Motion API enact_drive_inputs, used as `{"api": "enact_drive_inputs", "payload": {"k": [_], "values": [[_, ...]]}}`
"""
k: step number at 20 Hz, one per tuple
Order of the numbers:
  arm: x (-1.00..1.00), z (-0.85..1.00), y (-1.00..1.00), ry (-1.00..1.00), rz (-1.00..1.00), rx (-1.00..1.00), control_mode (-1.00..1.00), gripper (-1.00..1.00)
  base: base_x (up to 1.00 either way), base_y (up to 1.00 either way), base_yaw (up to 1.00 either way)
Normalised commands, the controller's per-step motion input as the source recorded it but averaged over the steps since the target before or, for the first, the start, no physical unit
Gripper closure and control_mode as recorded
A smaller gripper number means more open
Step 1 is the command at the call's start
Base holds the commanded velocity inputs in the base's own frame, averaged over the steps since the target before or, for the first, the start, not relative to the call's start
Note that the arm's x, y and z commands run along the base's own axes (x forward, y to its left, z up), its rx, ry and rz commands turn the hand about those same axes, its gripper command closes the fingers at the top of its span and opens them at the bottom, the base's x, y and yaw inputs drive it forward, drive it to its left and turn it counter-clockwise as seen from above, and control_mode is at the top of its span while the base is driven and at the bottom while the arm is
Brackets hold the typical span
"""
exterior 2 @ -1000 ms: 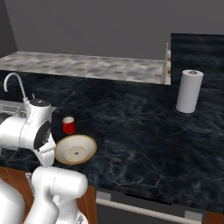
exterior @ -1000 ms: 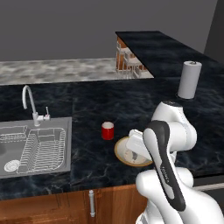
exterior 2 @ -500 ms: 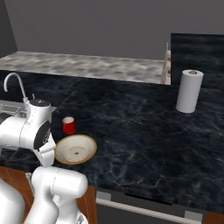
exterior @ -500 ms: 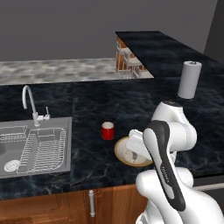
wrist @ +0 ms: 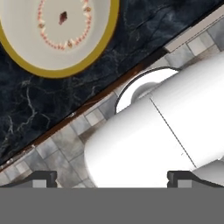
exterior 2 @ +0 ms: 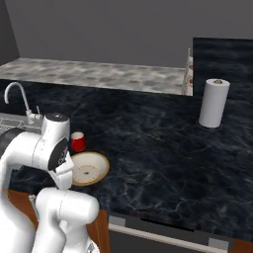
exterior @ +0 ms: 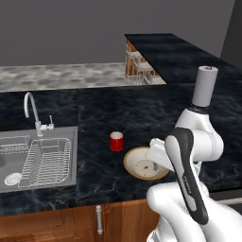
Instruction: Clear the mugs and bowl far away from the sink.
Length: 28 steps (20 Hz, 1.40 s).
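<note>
Hand poised over the near counter edge, nothing picked up yet.

We saw the gripper (wrist: 112, 177) with its jaws spread wide and empty, hanging above the near edge of the dark counter (exterior 2: 163, 148), the bowl (wrist: 61, 30) just beyond its fingertips. The bowl (exterior: 144, 163) sat near the counter's front edge, with the red mug (exterior: 116, 141) just beside it on the far left and the sink (exterior: 35, 158) further left; we could not make out the white mug. We judged the step in hand to be reaching for the bowl. To do it well, we thought the hand should move out over the rim, straddle the wall with one finger inside and one outside, close firmly, lift clear of the red mug, then carry it right, well apart from the sink.
</note>
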Motion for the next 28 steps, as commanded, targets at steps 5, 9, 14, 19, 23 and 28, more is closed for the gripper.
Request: {"api": "enact_drive_inputs", "payload": {"k": [5,9,14,19,23,28], "values": [[0.00,0.00,-0.61,0.00,0.00,0.02,-1.00,-1.00,0.00,0.00,0.00],[0.15,-0.01,-0.61,0.00,0.00,0.00,-1.00,-1.00,0.00,0.00,0.00],[0.37,0.00,-0.30,0.00,0.00,0.00,-1.00,-1.00,0.00,0.00,0.00],[0.31,-0.08,-0.17,-0.02,0.00,0.00,-1.00,-1.00,0.00,0.00,0.00],[0.32,-0.16,-0.06,-0.08,0.00,0.00,-1.00,-1.00,0.00,0.00,0.00],[0.29,-0.26,-0.02,-0.14,0.00,0.00,-1.00,-1.00,0.00,0.00,0.00]]}}
